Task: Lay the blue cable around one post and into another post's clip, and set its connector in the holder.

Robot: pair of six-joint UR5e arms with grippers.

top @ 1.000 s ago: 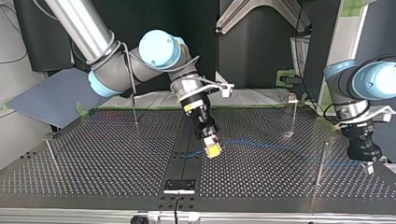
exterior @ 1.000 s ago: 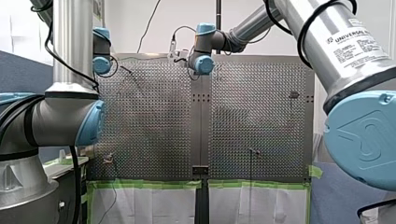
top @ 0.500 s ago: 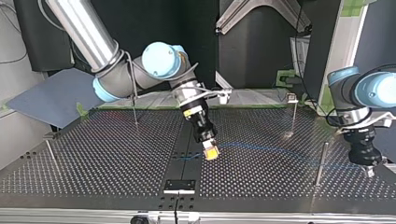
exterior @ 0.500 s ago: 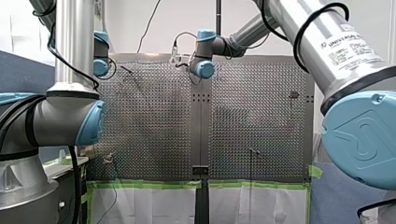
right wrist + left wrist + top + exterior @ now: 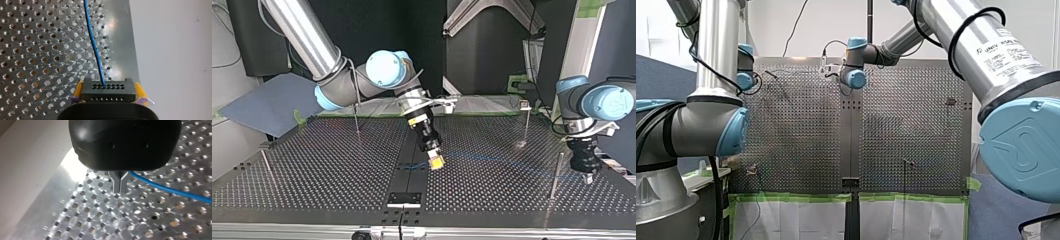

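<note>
Right tool [image 5: 108,86] clamping black connector [image 5: 107,92] — seen only at its wrist, left tool [image 5: 120,190] pinched on blue cable [image 5: 170,191]

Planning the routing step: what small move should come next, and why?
Probably my left gripper, shut on the blue cable, should carry it past the post beside it: the cable runs across the table, round no post, while my right gripper holds the connector.
</note>
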